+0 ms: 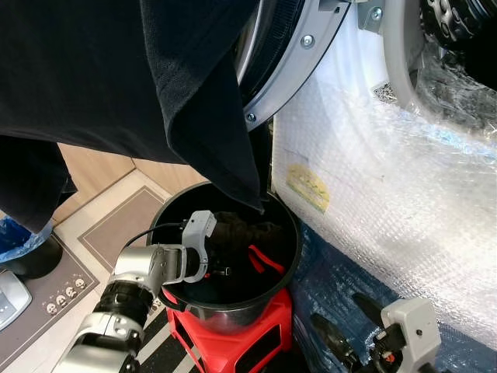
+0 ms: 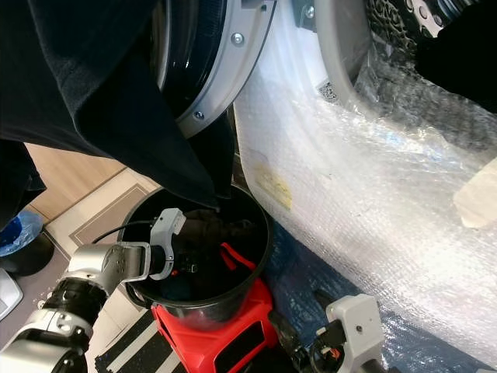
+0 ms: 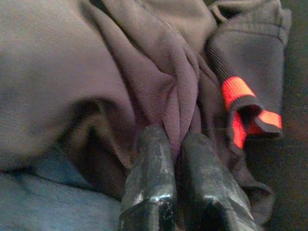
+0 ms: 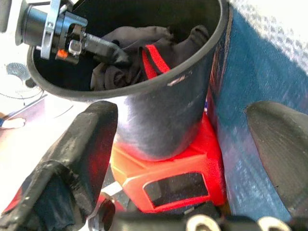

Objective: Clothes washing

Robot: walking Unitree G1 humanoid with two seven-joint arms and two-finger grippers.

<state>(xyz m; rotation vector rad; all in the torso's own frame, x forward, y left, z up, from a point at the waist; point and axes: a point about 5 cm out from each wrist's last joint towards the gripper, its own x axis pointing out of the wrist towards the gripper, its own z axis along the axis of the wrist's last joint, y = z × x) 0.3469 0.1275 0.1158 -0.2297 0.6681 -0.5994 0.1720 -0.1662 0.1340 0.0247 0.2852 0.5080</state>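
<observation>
— Laundry (image 4: 144, 60) sits deep in the bucket (image 1: 283, 264) on the red stool (image 1: 264, 330). Which arm is nearer?

— Left gripper (image 3: 175, 159). It is inside the bucket, its 2 fingers pinched shut on a fold of dark cloth; lift goes straight up past the rim.

— Right gripper (image 4: 192, 144)?

— Spread wide, empty, beside the stool.

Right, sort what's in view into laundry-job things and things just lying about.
Job:
left gripper, shut on the dark garment inside the black bucket
black cloth hanging over the bucket
washing machine door
right gripper, open, beside the bucket

Lying about:
red stool under the bucket
bubble wrap
blue tarp
</observation>
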